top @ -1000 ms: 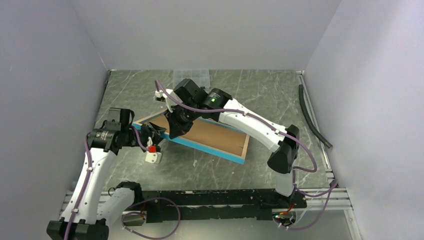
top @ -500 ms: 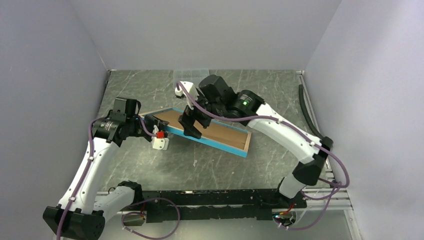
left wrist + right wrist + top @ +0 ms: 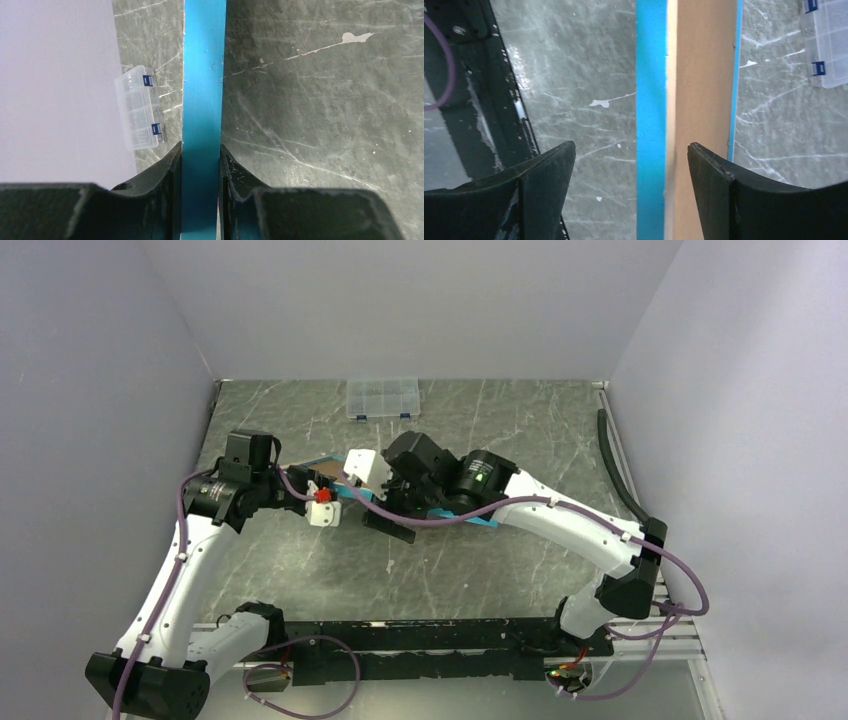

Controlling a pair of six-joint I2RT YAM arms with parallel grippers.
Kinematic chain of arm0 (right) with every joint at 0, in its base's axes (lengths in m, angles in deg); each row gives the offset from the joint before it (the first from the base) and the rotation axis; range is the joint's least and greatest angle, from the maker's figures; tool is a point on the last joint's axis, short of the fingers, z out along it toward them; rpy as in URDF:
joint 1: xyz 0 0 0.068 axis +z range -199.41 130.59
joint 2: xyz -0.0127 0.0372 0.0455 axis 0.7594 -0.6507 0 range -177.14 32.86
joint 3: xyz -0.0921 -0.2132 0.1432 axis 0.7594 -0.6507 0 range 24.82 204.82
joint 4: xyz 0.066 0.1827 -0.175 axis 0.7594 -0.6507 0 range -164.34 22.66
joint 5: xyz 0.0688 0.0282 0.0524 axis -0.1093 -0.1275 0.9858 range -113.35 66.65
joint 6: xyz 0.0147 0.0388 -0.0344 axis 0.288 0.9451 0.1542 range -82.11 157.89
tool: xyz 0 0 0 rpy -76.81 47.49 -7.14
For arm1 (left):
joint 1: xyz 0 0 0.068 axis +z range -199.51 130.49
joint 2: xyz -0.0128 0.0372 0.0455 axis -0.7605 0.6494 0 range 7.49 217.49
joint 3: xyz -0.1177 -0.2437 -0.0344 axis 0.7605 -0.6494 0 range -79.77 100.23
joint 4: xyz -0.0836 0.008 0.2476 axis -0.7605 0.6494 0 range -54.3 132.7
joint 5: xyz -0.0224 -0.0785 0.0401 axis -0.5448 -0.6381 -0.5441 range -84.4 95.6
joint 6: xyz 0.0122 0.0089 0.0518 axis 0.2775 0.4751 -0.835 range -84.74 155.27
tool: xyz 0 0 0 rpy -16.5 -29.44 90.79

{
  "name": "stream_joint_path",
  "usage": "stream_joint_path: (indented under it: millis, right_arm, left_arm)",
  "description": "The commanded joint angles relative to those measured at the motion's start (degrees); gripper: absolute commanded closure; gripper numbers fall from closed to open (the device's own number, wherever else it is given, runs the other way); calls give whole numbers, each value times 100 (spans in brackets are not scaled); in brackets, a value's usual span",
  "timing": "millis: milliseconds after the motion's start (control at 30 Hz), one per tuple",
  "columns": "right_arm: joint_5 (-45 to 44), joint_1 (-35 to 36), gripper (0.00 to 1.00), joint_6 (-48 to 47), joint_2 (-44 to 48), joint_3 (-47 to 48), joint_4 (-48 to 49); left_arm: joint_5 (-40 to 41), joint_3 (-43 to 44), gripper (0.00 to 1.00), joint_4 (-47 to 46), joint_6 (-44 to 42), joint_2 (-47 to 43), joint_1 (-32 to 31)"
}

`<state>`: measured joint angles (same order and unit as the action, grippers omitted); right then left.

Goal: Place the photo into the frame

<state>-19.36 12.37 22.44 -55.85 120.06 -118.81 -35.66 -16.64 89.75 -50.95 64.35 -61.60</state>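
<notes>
The frame [image 3: 484, 523] is tilted up off the table and mostly hidden under my right arm in the top view. My left gripper [image 3: 318, 495] is shut on its left end, with the bright blue rim [image 3: 202, 100] pinched between both fingers. My right gripper [image 3: 392, 523] hangs open over the frame's near long side. The blue rim [image 3: 651, 125] and the light wood-coloured back [image 3: 701, 100] run between its fingers [image 3: 549, 170], which touch neither. The photo is out of view.
A small clear compartment box [image 3: 380, 398] sits by the back wall and also shows in the wrist views [image 3: 137, 107] [image 3: 829, 40]. A black hose [image 3: 625, 470] lies along the right edge. A black rail [image 3: 469, 30] borders the near side.
My right gripper opened and moved sideways over the frame. My left gripper closed on the frame and it tipped up steeper, shifting toward the back.
</notes>
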Motion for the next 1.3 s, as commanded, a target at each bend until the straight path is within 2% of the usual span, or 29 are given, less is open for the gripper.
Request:
stream_joint_path:
  millis: [0, 133, 200, 367, 467, 533, 600, 700, 867, 1000, 1267]
  right_arm:
    - [-1032, 169, 17, -233, -73, -141, 141]
    - [-1242, 178, 32, -319, -77, -177, 366]
    - [-1369, 177, 48, -356, -112, -153, 439]
    - [-1443, 181, 67, -441, -254, 14, 465]
    - [-1332, 173, 77, -453, -269, 89, 514]
    - [-1267, 168, 83, -402, -289, 192, 496]
    - [-1176, 155, 86, -297, -330, 352, 423]
    - [-1021, 126, 85, -79, -472, 769, 187]
    - [-681, 123, 91, 338, -870, 1658, -483]
    - [-342, 115, 93, 622, -930, 1964, -685]
    - [859, 102, 95, 1525, -1094, 3062, -1178]
  left_arm:
    - [-246, 262, 83, -190, 749, -76, 21]
    - [-178, 202, 83, -263, 830, -217, 24]
    - [-168, 186, 83, -287, 864, -281, 23]
    - [-162, 119, 81, -272, 950, -417, 21]
    - [-127, 32, 72, -374, 1095, -554, 22]
    - [-56, -2, 58, -489, 1311, -667, 23]
    - [64, 3, 34, -631, 1673, -768, 26]
    - [249, 39, 9, -737, 2301, -888, 34]
    - [499, 159, 6, -791, 3323, -1135, 49]
    - [649, 304, 6, -782, 3990, -1363, 51]
    - [996, 906, 6, -911, 5294, -1530, 48]
